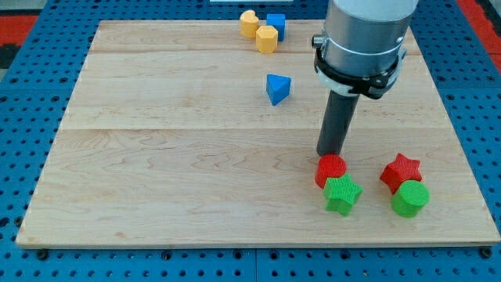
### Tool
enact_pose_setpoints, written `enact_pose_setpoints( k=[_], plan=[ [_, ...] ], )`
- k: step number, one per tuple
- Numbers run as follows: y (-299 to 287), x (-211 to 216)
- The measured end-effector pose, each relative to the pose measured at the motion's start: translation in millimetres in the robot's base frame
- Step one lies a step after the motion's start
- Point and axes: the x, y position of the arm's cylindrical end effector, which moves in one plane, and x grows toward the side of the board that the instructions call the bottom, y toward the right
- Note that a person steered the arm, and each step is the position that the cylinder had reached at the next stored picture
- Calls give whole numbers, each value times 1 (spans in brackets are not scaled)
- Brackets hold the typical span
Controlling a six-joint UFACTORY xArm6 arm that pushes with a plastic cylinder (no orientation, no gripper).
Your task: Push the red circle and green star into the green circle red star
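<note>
The red circle [330,168] lies at the view's lower right, with the green star [342,194] touching it just below. To their right, the red star [400,171] sits above and against the green circle [410,198]. A gap separates the two pairs. My tip [329,153] is at the upper edge of the red circle, touching or nearly touching it. The rod rises from there to the grey arm body [364,35].
A blue triangle [277,88] lies above and left of my tip. A blue cube [275,25] and two yellow blocks [249,23] [267,37] sit at the view's top. The wooden board [156,157] ends close below and right of the green pieces.
</note>
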Motion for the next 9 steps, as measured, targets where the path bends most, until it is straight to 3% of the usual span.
enact_pose_setpoints(
  k=[2, 3, 8, 9],
  plan=[
    [-45, 32],
    [-21, 71],
    [30, 82],
    [15, 95]
  ],
)
